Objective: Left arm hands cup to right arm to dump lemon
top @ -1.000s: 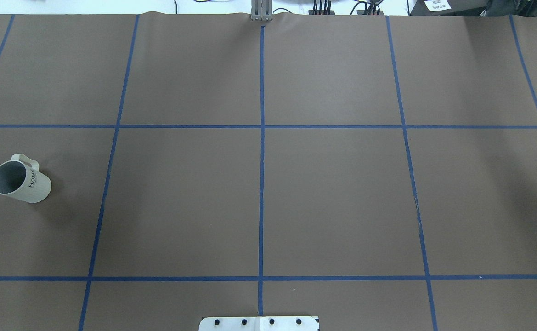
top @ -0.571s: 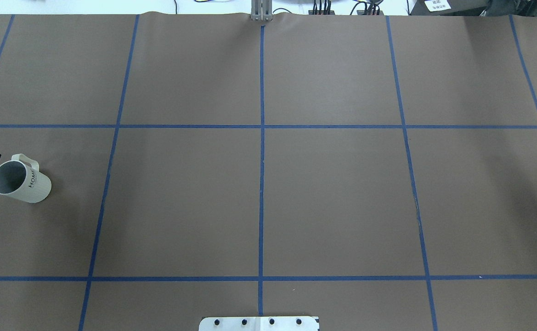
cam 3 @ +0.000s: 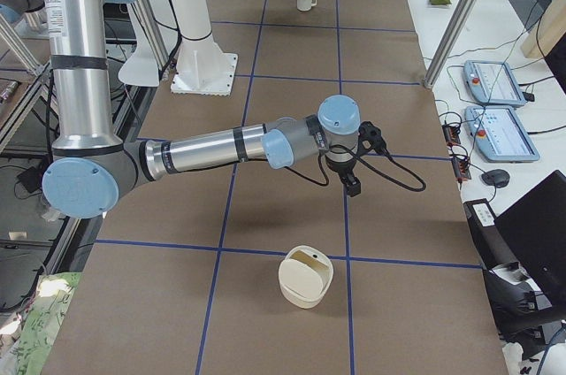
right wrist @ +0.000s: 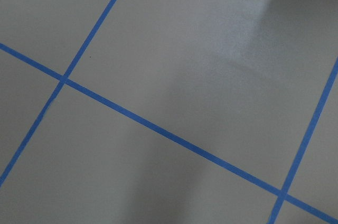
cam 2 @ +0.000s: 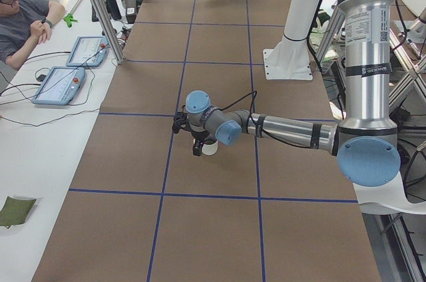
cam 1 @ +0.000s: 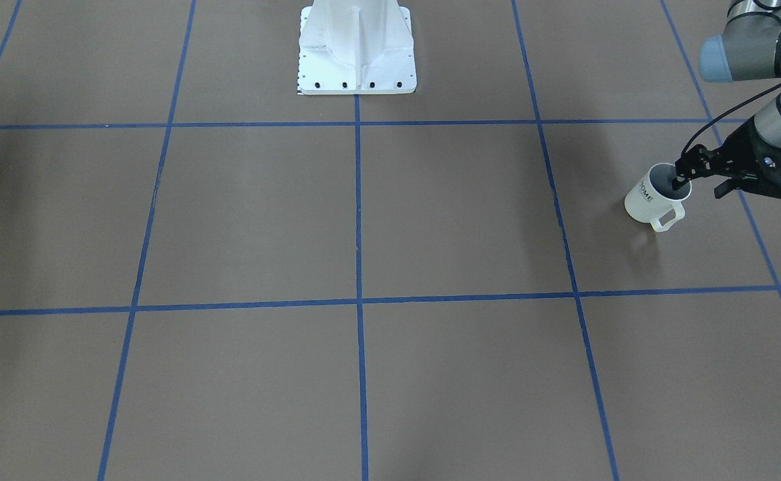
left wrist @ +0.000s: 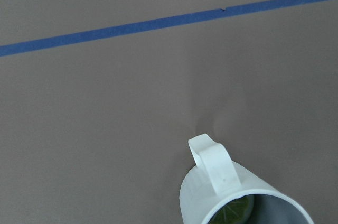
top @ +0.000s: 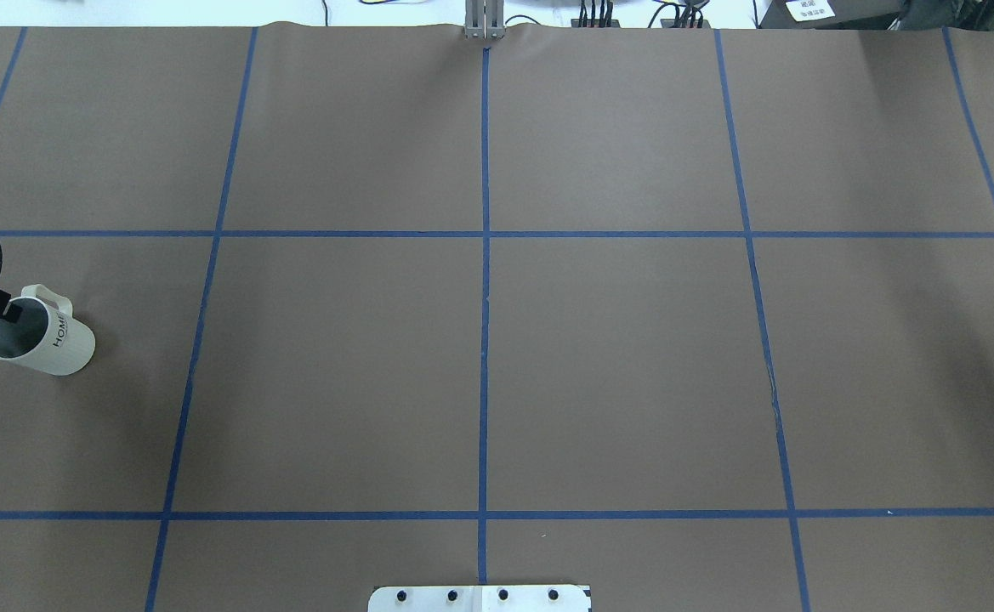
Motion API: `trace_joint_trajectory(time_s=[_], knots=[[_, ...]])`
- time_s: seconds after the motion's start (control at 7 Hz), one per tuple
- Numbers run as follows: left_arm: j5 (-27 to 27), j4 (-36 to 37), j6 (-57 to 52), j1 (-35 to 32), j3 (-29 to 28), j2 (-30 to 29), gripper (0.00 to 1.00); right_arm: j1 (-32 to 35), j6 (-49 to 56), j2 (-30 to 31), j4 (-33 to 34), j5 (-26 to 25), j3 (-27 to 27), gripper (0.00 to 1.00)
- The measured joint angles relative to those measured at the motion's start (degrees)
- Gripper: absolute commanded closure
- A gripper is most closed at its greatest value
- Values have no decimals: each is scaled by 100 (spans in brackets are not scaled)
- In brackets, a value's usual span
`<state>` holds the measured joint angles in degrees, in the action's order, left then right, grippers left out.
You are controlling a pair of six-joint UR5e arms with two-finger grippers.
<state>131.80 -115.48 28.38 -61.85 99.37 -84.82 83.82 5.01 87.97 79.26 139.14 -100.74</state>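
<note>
Cup [cam 1: 644,200] upright, lemon [left wrist: 232,211] inside, left tool [cam 1: 699,189] spread over rim, right tool [cam 3: 352,184] unclear

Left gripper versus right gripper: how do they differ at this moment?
The left gripper is down at the cup, open, one finger inside the rim; the right gripper hangs over the table, far from the cup. The left wrist view shows the lemon in the cup; the right's only taped table. Neither carries anything.

The cup [top: 56,350] bears "HOME" in black letters on its cream side (legible from overhead and front).
</note>
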Motion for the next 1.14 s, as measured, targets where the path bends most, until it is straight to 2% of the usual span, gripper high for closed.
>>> trace_joint_trajectory(time_s=[0.14, 0.43, 0.86, 1.0, 1.14], knots=[[-10, 12, 2, 47, -23, -19, 51, -11, 0, -18, -4, 5, -4, 0], [-26, 23, 12, 140, -51, -46, 100, -47, -6, -57, -9, 8, -15, 0], [90, 53, 532, 140, 68, -60, 100, -59, -158, -107, -304, -1, -91, 0], [345, 271, 718, 21, 223, -127, 100, -59, -222, -258, -348, -4, -84, 0], [637, 883, 799, -234, 438, -400, 100, -92, -363, -533, -342, -11, -57, 0]])
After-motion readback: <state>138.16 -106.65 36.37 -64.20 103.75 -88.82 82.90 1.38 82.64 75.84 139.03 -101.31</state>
